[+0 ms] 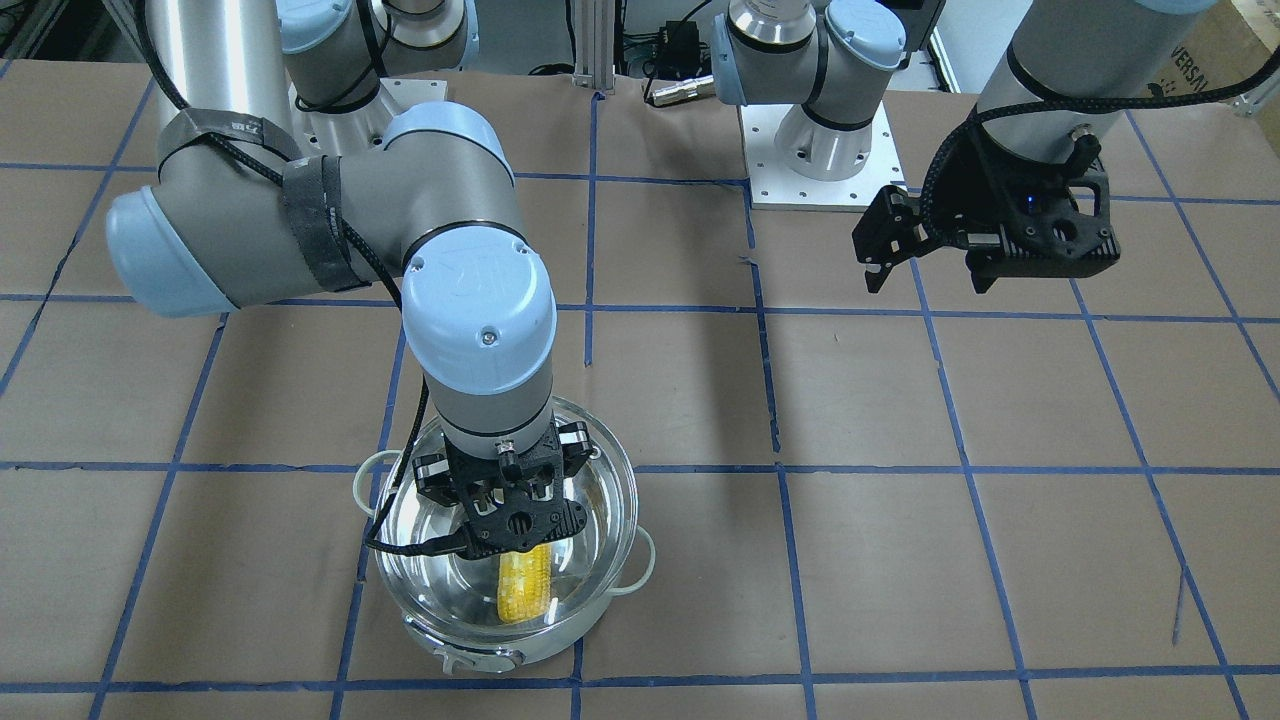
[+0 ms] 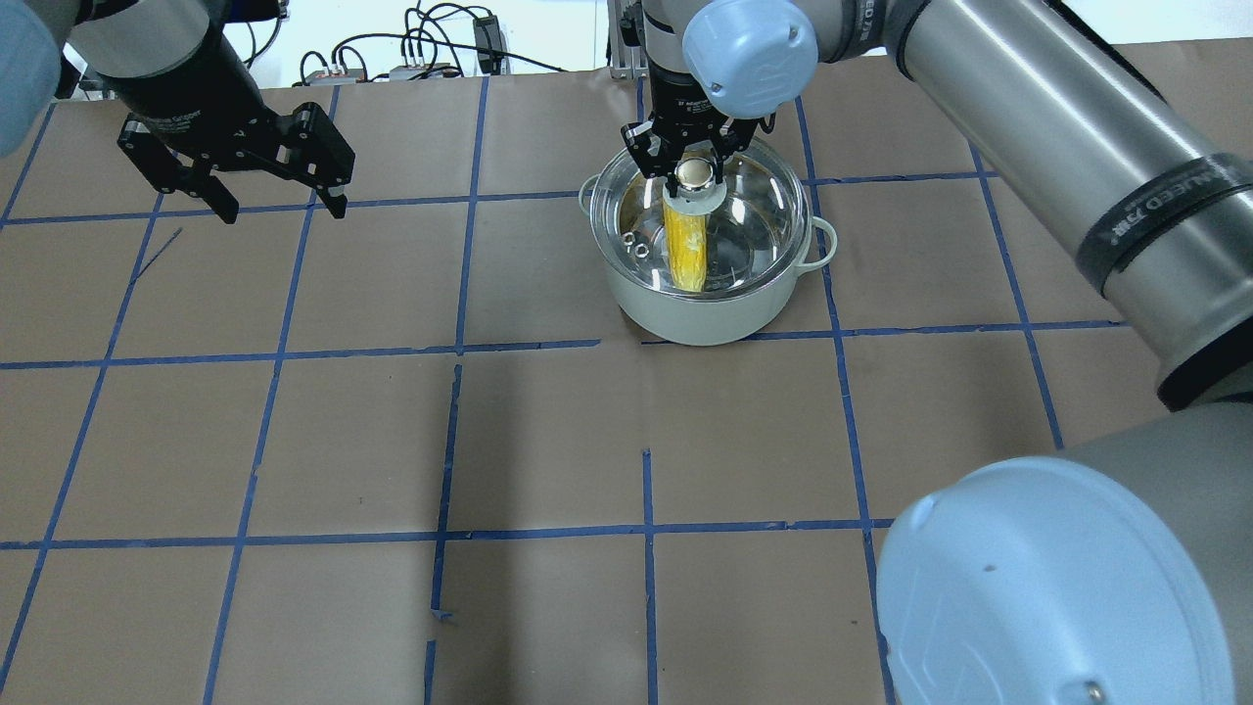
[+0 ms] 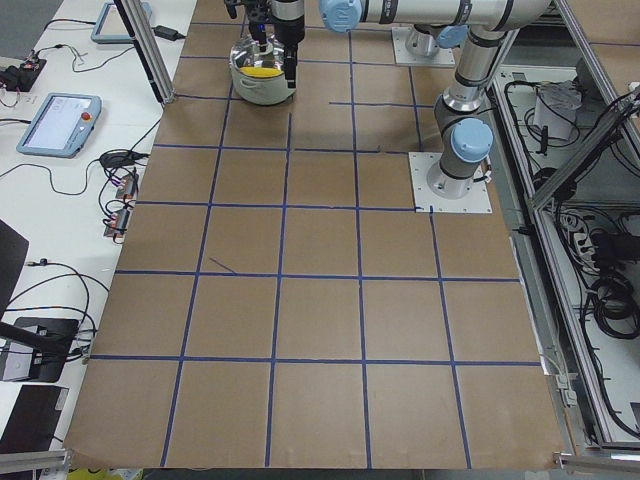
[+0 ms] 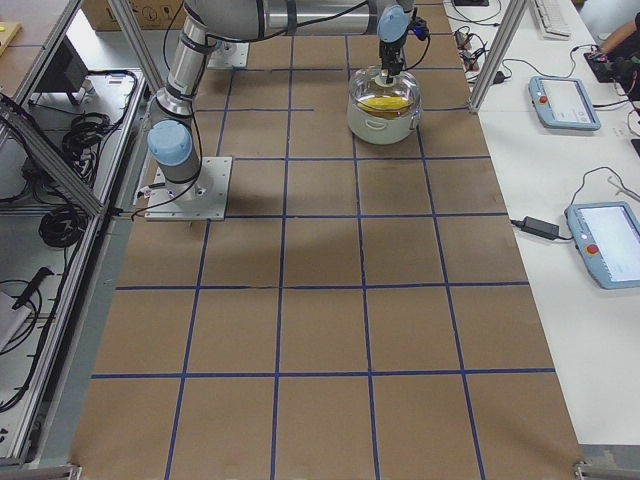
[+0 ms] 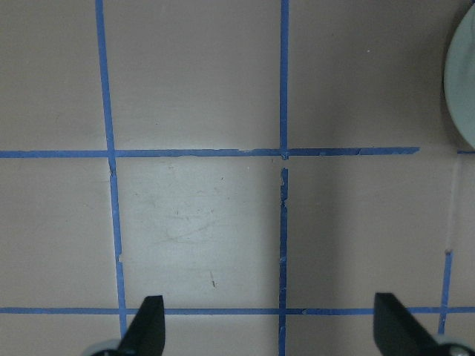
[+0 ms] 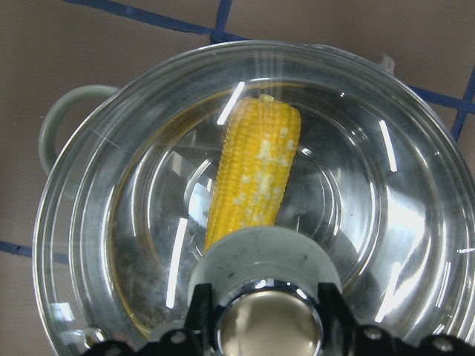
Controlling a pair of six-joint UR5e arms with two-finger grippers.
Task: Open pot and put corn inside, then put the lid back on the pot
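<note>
The pot [image 2: 705,318] stands on the far side of the table, right of centre in the overhead view. The corn [image 2: 685,245] lies inside it, seen through the glass; it also shows in the right wrist view [image 6: 256,174]. The lid [image 2: 764,211] covers the pot's mouth; I cannot tell whether it rests fully on the rim. My right gripper [image 2: 695,168] is straight above, shut on the lid's knob [image 6: 269,322], one finger on each side. My left gripper [image 2: 284,212] is open and empty above bare table, far to the left of the pot.
Brown paper with a blue tape grid covers the table [image 2: 548,441]. The arms' base plates [image 1: 815,160] are at the robot's side. Cables and a power supply [image 2: 411,59] lie beyond the far edge. The pot's rim shows at the left wrist view's right edge [image 5: 464,89].
</note>
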